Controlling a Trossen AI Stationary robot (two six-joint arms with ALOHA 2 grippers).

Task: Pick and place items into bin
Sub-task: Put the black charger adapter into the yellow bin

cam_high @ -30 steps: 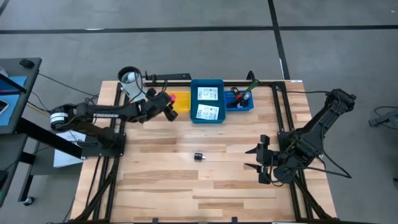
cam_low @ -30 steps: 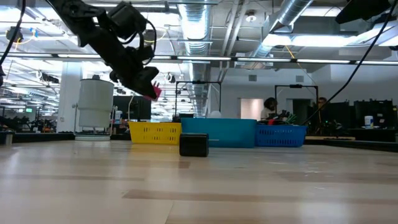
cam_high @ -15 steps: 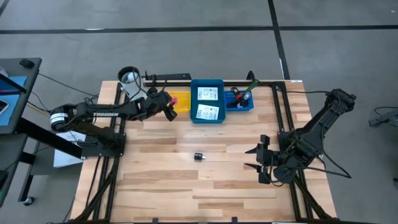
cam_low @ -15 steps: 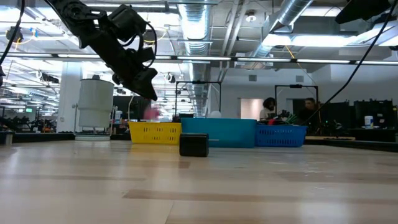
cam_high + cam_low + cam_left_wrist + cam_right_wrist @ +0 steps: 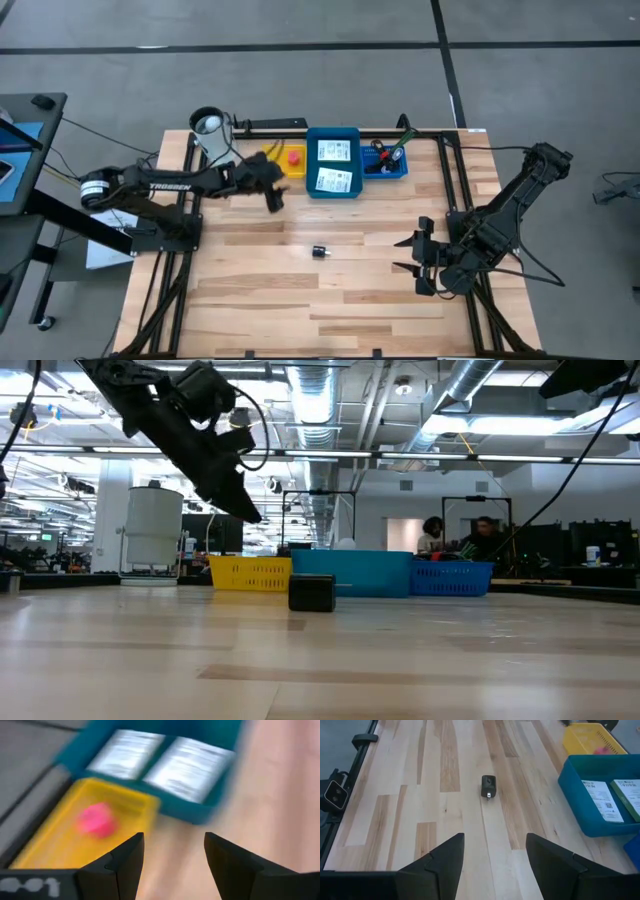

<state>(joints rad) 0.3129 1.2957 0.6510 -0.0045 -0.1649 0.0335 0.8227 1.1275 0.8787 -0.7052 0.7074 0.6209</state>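
One small black piece (image 5: 320, 251) left mid-bench. Left tool (image 5: 273, 195) spread, empty, beside yellow bin (image 5: 281, 160) holding pink cube (image 5: 295, 156); right tool (image 5: 419, 265) spread, idle. Risk: that piece is tiny, so fingers may nudge it away.

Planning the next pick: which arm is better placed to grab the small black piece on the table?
Left, probably: its open gripper hangs nearer the small black piece and the bins; the right gripper waits open, farther off.

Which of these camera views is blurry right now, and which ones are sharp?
The left wrist view is smeared: the pink cube, yellow bin and printed cards are all soft. The right wrist view is crisp on the small black piece. The high view is sharp, and the low view is clear across the table.
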